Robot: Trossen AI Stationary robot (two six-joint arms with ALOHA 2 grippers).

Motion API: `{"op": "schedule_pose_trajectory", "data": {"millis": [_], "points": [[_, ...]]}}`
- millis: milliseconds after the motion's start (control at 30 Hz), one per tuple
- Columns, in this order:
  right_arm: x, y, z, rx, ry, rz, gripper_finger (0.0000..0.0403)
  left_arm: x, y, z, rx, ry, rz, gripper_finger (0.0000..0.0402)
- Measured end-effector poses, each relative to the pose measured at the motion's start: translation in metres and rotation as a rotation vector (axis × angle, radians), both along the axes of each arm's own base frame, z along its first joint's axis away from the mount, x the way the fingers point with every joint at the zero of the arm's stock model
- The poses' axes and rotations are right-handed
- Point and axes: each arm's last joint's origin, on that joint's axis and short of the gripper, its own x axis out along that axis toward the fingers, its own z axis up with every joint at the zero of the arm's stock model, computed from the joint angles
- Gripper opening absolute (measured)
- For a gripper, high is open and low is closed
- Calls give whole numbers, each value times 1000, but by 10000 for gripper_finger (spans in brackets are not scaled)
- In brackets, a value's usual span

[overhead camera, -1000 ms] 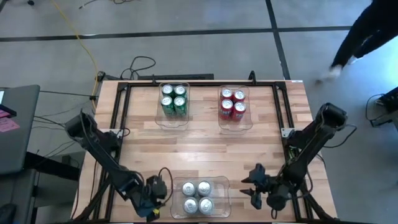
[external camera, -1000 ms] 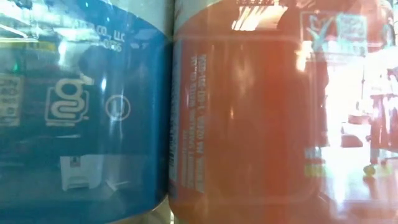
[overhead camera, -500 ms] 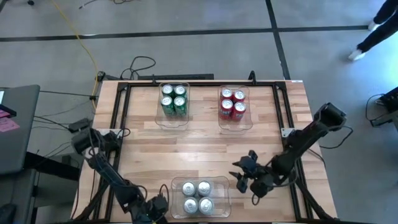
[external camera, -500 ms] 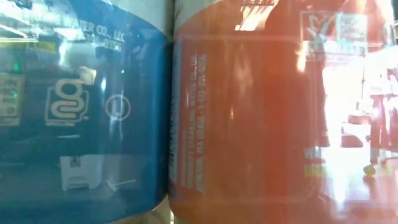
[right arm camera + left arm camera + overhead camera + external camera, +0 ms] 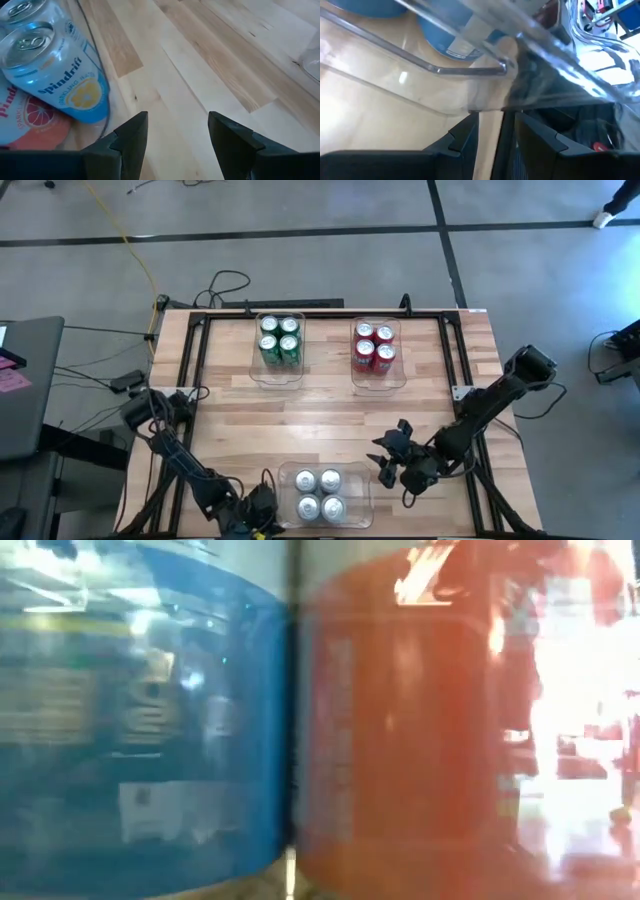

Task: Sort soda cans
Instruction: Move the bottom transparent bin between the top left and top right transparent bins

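Note:
Three clear bins stand on the wooden table. The far-left one holds green cans [image 5: 279, 340] and the far-right one red cans [image 5: 374, 348]. The near bin [image 5: 368, 480] holds silver-topped cans [image 5: 318, 495], which fill the low view as a blue wall [image 5: 140, 720] and a red wall [image 5: 400, 730]. My left gripper [image 5: 262, 515] sits low at this bin's near-left corner, its fingers a narrow gap apart [image 5: 496, 131]. My right gripper [image 5: 390, 455] hangs open over bare wood to the right of the bin, with two of the cans [image 5: 55, 75] beside it. My left gripper comes slanting down from the table's left, and its fingertips [image 5: 467, 125] reach the near bin's clear wall at its near-left corner [image 5: 490, 102]. Whether they touch the wall, or whether it lies between them, I cannot tell. The bin stands flat on the table.
A black frame rail [image 5: 190, 370] runs around the table's top. Bare wood [image 5: 320, 415] lies between the far bins and the near bin. Cables [image 5: 225, 285] trail on the floor behind the table. A person's foot [image 5: 607, 218] shows at the far right.
My left gripper has sunk and gone right along the near edge toward the near bin's corner, rolling as it went. My right gripper has gone from the near edge toward the table's middle and left. The near bin's cans have shifted and blurred in the low view.

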Motion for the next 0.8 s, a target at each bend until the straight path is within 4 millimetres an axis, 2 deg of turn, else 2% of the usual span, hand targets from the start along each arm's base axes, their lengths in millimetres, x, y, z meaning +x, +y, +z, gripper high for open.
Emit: {"op": "schedule_pose_trajectory", "data": {"millis": [167,467,800], "points": [[-1,2,0,-1,2,8,226,8,10,-2,38,5,45,123],[-9,9,-1,6,7,29,226,9,33,-14,156,153,178,123],[-27,22,-4,43,31,41,226,20,49,-15,241,119,245,123]]}}
